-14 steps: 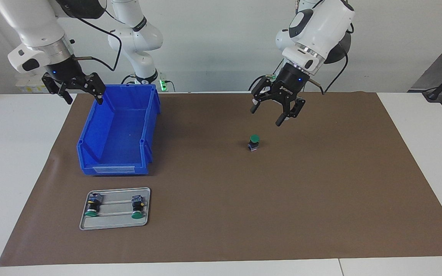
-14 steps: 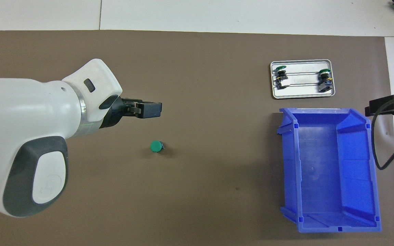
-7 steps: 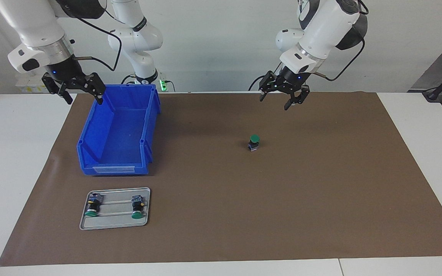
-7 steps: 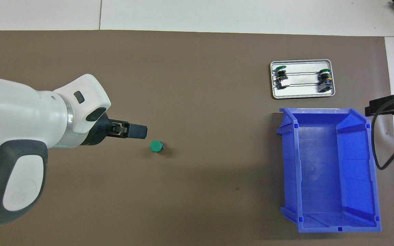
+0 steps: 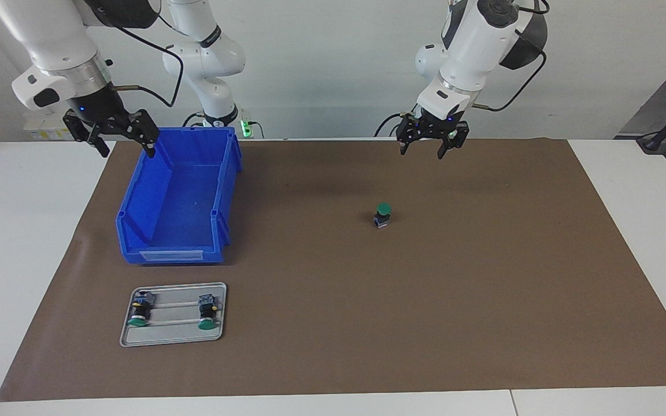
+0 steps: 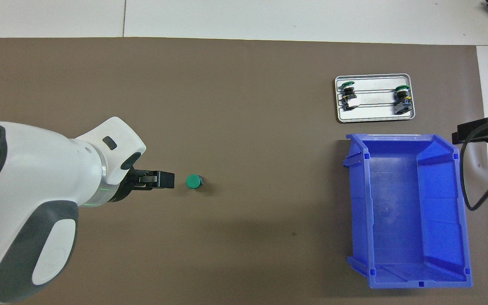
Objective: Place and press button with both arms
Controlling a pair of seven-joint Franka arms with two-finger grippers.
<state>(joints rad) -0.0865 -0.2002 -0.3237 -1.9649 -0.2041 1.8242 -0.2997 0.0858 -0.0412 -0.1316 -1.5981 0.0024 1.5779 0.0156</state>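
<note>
One button (image 5: 383,214) standing upright, green cap up, on the brown mat (image 5: 483,289), well apart from the blue bin (image 5: 180,199); left gripper (image 5: 432,141) raised nearby, spread and empty, clearly closer than right gripper (image 5: 114,134), spread, waiting beside the bin.

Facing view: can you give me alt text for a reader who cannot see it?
A green-capped button stands upright alone on a brown mat, with the left claw raised and open, nearer the robots. The right claw hangs open over the edge of an empty blue bin. A grey tray holding two more buttons lies farther from the robots than the bin.
</note>
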